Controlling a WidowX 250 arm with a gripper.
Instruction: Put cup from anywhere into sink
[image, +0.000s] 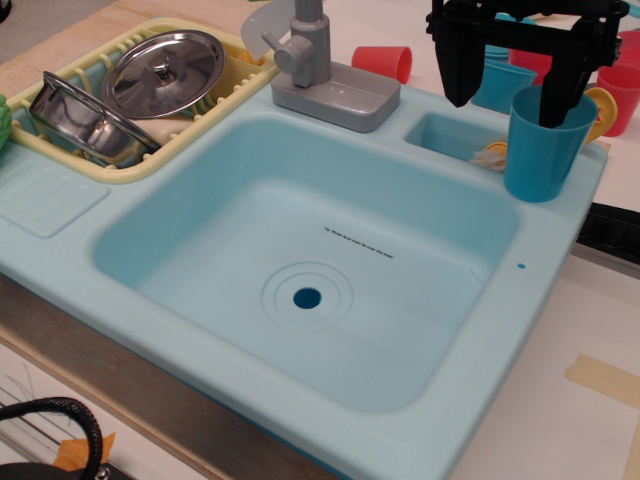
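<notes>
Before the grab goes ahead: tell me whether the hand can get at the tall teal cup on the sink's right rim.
Probably yes. The hand is open right above the cup, one finger apparently dipping inside its mouth, the other outside its left wall. Nothing lies between them; a brush lies in the small well beside the cup.

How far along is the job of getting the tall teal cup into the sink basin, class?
Done: the gripper is at the cup, open, with one finger inside the rim and the other outside. In hand: the grasp, since the jaws have not shut. Left: the cup stands upright on the sink's right rim, so closing, lifting, carrying it over the empty basin and releasing all remain.
</notes>
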